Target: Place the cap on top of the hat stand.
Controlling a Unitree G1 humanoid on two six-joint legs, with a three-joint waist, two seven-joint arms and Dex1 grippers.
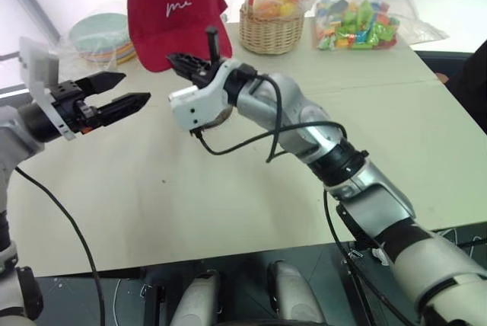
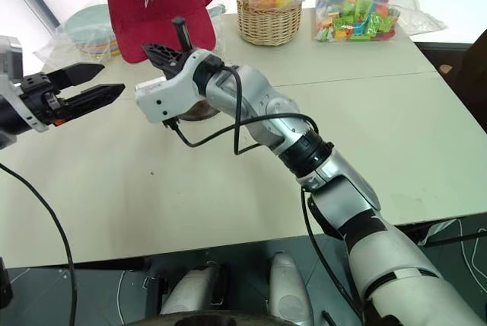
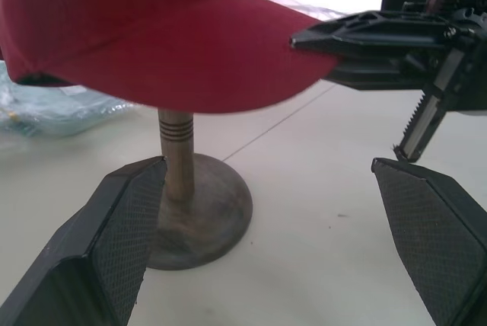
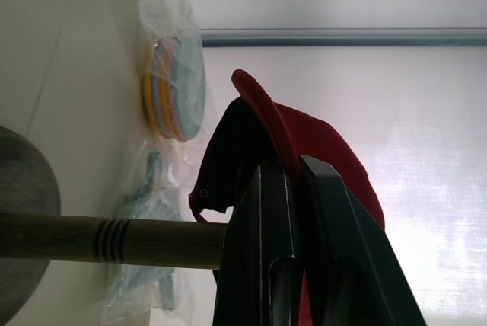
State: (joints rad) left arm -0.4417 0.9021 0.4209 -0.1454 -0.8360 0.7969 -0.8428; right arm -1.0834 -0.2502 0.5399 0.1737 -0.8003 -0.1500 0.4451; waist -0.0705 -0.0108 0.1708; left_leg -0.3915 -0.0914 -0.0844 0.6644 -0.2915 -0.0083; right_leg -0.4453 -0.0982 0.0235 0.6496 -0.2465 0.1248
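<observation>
- The right arm reaches forward and across toward the left, its claw [image 1: 185, 62] level, fingers pressed together on the brim of the cap [image 1: 169, 7].
- The left claw [image 1: 122, 91] is level, pointing rightward, fingers spread apart and holding nothing.

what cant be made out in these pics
- Hat stand's domed top: hidden under the cap in every view.
- In the eye views the right gripper and its arm cover most of the stand.
- Basket contents: blurred by a plastic bag.
</observation>
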